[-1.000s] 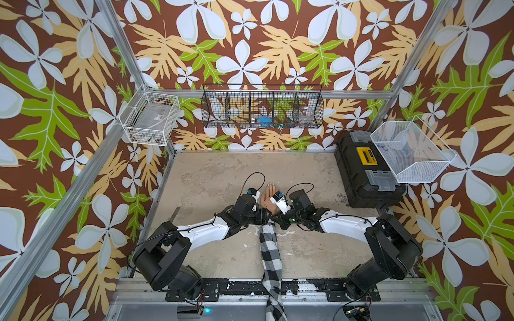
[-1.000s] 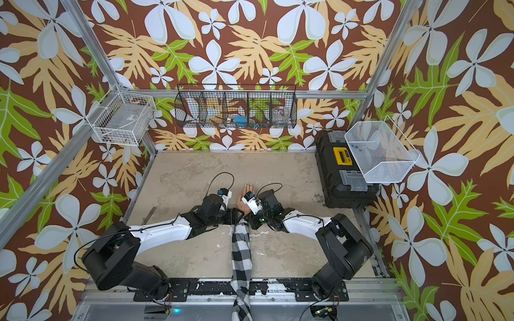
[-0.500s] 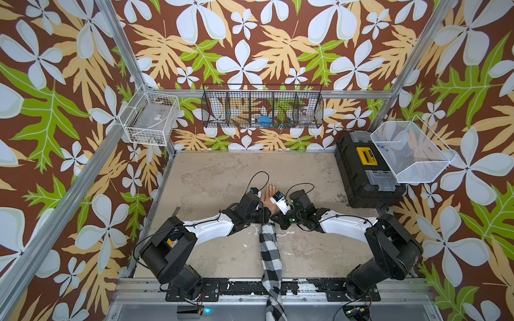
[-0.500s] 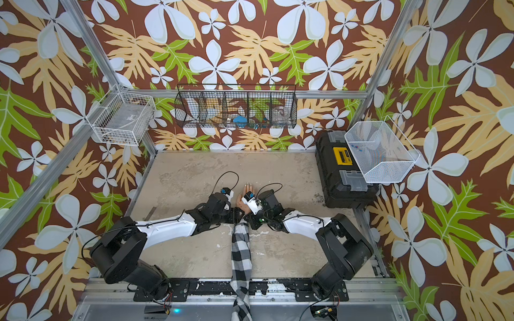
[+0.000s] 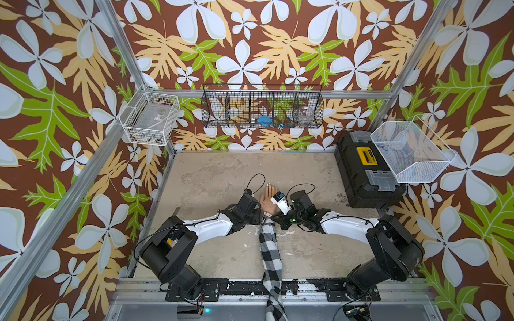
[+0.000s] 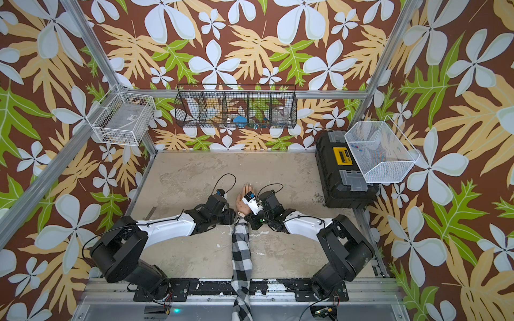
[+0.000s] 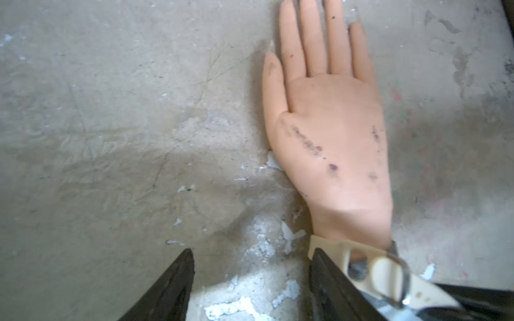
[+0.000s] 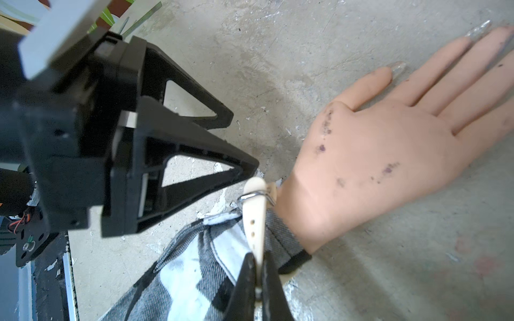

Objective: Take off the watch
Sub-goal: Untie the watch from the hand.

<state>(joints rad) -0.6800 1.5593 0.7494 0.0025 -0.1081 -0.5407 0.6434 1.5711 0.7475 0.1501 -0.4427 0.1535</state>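
right gripper (image 8: 258,259): pressed together, pinching free strap end of the watch (image 8: 254,219) | left gripper (image 7: 251,251): jaws spread, holding nothing, one finger seemingly touching the strap beside the buckle | watch: around wrist of mannequin hand (image 7: 333,139), at checked sleeve (image 8: 180,278) cuff, on tabletop (image 7: 111,139)

from the middle of the table (image 5: 219,172): black toolbox (image 5: 364,172) at 2 o'clock, white mesh bin (image 5: 417,172) just beyond it, black wire rack (image 5: 239,111) at 12 with something blue (image 5: 263,119) inside, white wire basket (image 5: 144,136) at 10, checked sleeve (image 5: 271,250) at 6
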